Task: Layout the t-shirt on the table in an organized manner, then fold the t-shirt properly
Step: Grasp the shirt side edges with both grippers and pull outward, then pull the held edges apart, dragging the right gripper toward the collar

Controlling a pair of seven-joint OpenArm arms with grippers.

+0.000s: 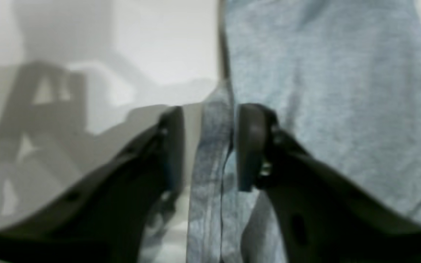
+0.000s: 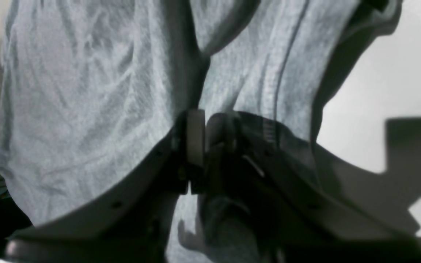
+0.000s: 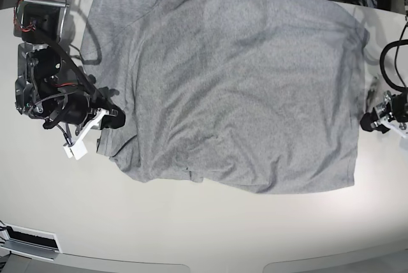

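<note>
Table (image 3: pixel 210 228): broad, smooth off-white top, glossy, rounded near edge; wide bare margin along the near side and beyond both shirt ends. T-shirt (image 3: pixel 236 88): heather-grey knit, spread nearly flat across the table's middle and far side, plain side up, shallow creases, sleeve (image 3: pixel 118 148) bunched at base-view left, hem edge straight at base-view right, top corner reaching the table's far edge by the cables. Right arm comes in low from base-view left, its gripper (image 2: pixel 206 146) at the sleeve side; in its wrist view the two fingers stand almost together, clenched on a raised pinch of shirt fabric that tents up from them. Left arm sits at base-view right, mostly cropped; left gripper (image 1: pixel 210 146) straddles the hem, a doubled strip of grey cloth standing between the fingers (image 1: pixel 249 146), one pad against it, a slim gap on the other side; partly parted, grasp not complete
</note>
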